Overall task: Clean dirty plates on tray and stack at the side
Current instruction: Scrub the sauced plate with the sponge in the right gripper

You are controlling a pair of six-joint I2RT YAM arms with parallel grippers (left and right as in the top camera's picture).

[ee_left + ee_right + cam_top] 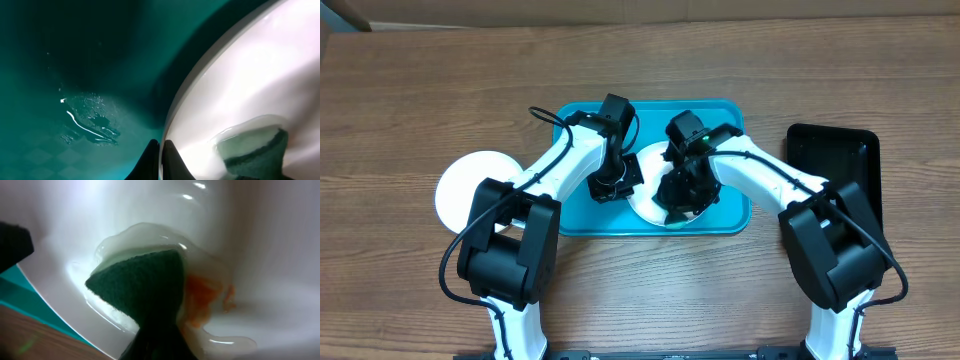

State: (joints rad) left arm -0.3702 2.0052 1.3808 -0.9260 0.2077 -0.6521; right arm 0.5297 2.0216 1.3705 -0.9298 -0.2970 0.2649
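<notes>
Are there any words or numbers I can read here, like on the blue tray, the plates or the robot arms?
No text can be read in any view.
On the turquoise tray: nothing printed.
On the white plate in the tray and the white plate on the table: no print, only an orange smear.
On the black tray, green sponge, left arm and right arm: no label can be made out.
</notes>
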